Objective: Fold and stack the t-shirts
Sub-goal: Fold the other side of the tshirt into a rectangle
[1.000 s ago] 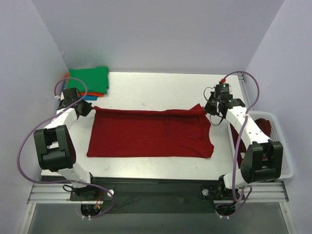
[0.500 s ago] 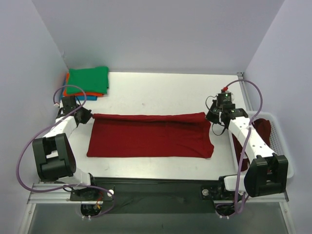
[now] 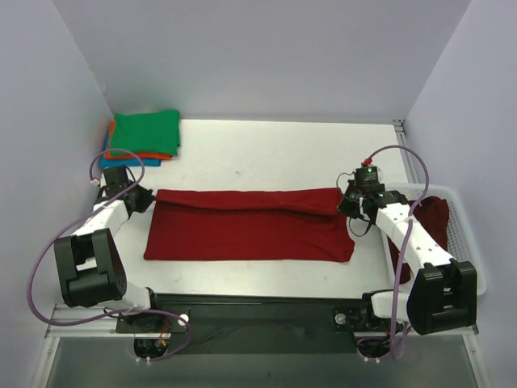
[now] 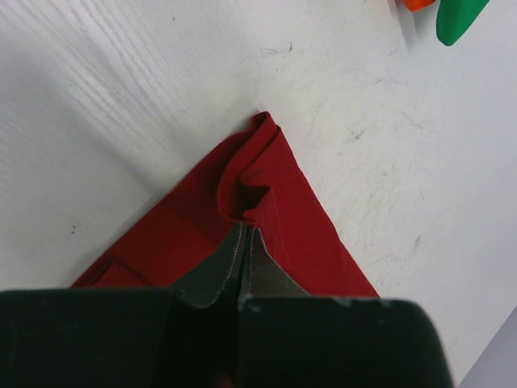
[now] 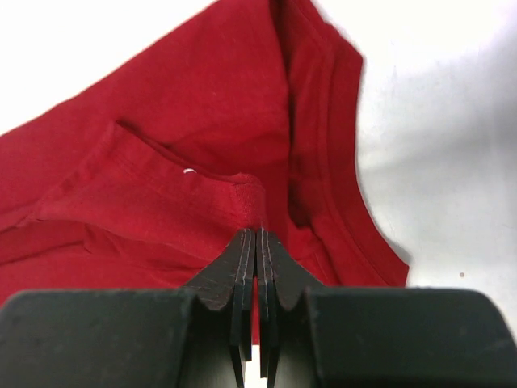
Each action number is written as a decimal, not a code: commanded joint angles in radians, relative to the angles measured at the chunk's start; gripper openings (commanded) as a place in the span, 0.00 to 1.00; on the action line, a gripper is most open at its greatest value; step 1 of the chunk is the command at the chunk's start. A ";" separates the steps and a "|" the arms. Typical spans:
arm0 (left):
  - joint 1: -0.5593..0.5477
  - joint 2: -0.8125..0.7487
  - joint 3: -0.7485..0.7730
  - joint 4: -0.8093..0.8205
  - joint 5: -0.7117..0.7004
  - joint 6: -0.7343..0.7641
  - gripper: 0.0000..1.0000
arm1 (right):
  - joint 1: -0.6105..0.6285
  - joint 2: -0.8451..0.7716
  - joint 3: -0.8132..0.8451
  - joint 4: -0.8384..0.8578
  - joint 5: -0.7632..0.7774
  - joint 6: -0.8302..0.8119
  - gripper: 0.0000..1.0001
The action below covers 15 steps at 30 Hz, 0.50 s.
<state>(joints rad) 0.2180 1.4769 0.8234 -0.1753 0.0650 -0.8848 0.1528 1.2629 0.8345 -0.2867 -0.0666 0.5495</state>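
A red shirt [image 3: 250, 234] is lying spread lengthwise across the middle of the tabletop [image 3: 266, 149], with its far edge doubled over into a long band. The left end effector [image 3: 144, 198] is sitting low at the shirt's far left corner, its fingers pressed together on the cloth. In the left wrist view the left end effector [image 4: 243, 232] is pinching the red shirt [image 4: 283, 202] so that a small ridge is bunching just ahead of the tips. The right end effector [image 3: 346, 206] is clamped on the far right corner. In its own view the right end effector [image 5: 256, 236] is gripping a hemmed fold of the red shirt [image 5: 161, 153], beside the collar. In the far left corner a green shirt [image 3: 145, 132] is topping a folded stack, with an orange shirt [image 3: 137, 153] and a blue shirt [image 3: 107, 162] peeking out beneath. The stack is lying well apart from the red shirt, just beyond the left arm. A white basket [image 3: 472, 259] is standing at the right edge, touching or nearly touching the right arm. It is holding dark red cloth [image 3: 435, 214], probably more shirts, though the arm is hiding much of it. Purple cables [image 3: 36, 259] are looping off both arms.
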 commanded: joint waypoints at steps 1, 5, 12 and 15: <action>0.007 -0.050 -0.030 0.017 -0.011 -0.008 0.00 | 0.007 -0.030 -0.026 0.007 0.031 0.004 0.00; 0.009 -0.079 -0.079 0.019 -0.027 -0.022 0.00 | 0.007 -0.028 -0.061 0.023 0.025 0.012 0.00; 0.007 -0.110 -0.118 -0.001 -0.057 -0.022 0.00 | 0.004 -0.008 -0.104 0.046 0.022 0.015 0.00; 0.009 -0.098 -0.098 -0.015 -0.057 -0.022 0.00 | 0.004 -0.017 -0.101 0.041 0.024 0.013 0.00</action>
<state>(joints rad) 0.2180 1.4006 0.7021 -0.1944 0.0299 -0.9058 0.1532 1.2610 0.7338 -0.2440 -0.0666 0.5571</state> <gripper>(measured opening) 0.027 0.028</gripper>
